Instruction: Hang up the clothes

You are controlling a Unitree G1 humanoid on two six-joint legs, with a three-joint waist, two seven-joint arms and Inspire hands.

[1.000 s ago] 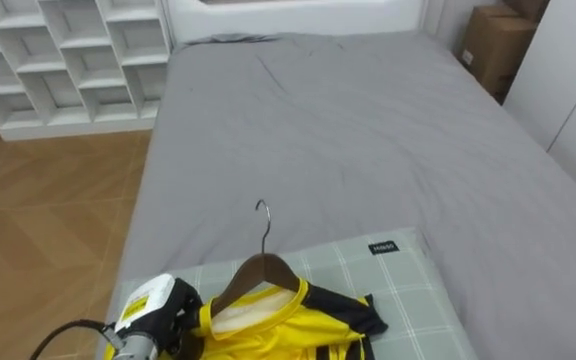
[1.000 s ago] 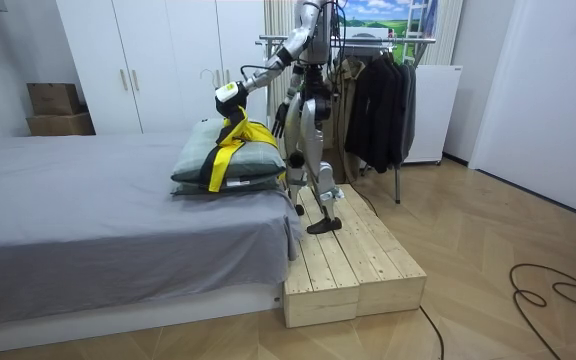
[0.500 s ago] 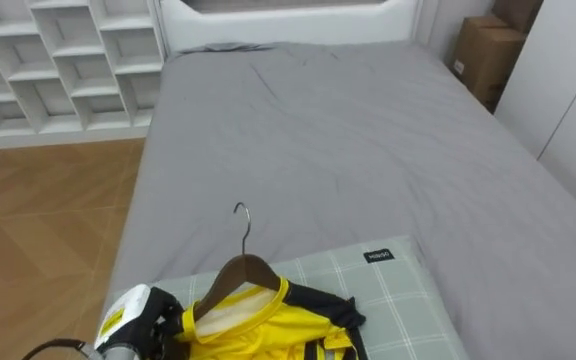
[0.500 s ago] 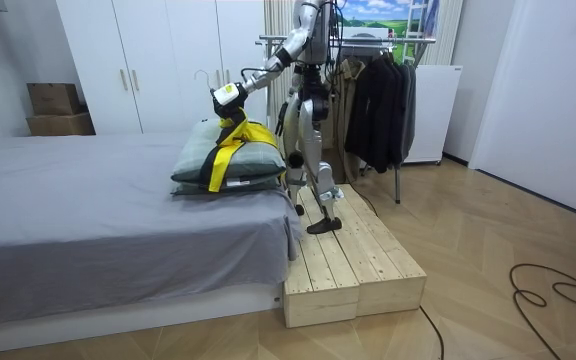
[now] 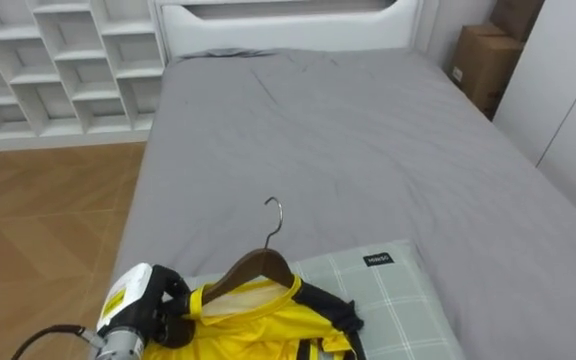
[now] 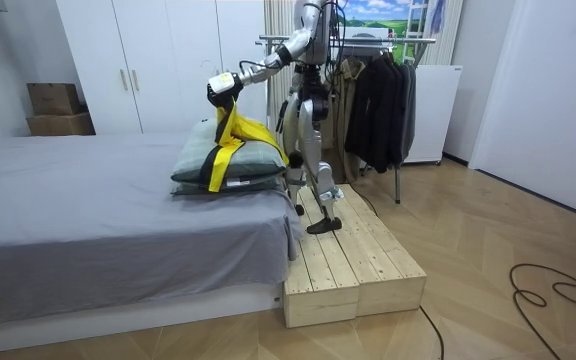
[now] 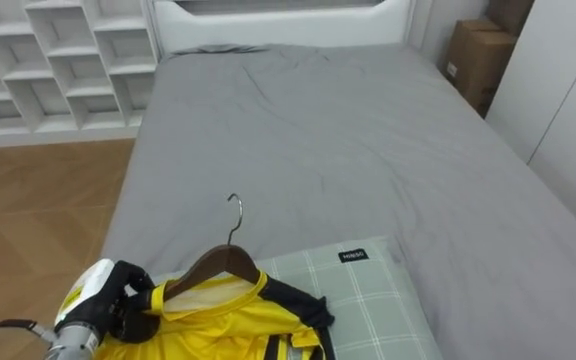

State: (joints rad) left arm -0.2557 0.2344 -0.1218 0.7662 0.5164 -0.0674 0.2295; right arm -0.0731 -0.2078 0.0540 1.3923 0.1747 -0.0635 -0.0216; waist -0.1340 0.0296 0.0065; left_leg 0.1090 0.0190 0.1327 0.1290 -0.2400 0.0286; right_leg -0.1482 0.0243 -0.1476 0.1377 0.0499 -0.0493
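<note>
Hanger (image 5: pixel 256 270) and shirt are what I'm watching: the wooden hanger sits inside the collar of the yellow shirt (image 5: pixel 253 328) with black trim, its metal hook pointing up and away from the robot over the grey bed (image 5: pixel 368 140). My left hand (image 5: pixel 168 308) comes in from the lower left with its dark fingers curled tight around the hanger's near end and the fabric over it (I can't separate wood from cloth inside the grip). On the room view, the collar is held up above the checked pillow (image 5: pixel 393 290) while the rest of the shirt drapes down onto it. The right hand (image 6: pixel 283 122) is low beside the robot's hip, and I cannot tell how it is set. The robot stands on a wooden platform (image 6: pixel 353 265) at the bed's end, with a clothes rack (image 6: pixel 368 90) of dark garments behind it. White shelves (image 5: pixel 58 60) and a cardboard box (image 5: pixel 480 62) flank the far end of the bed.
</note>
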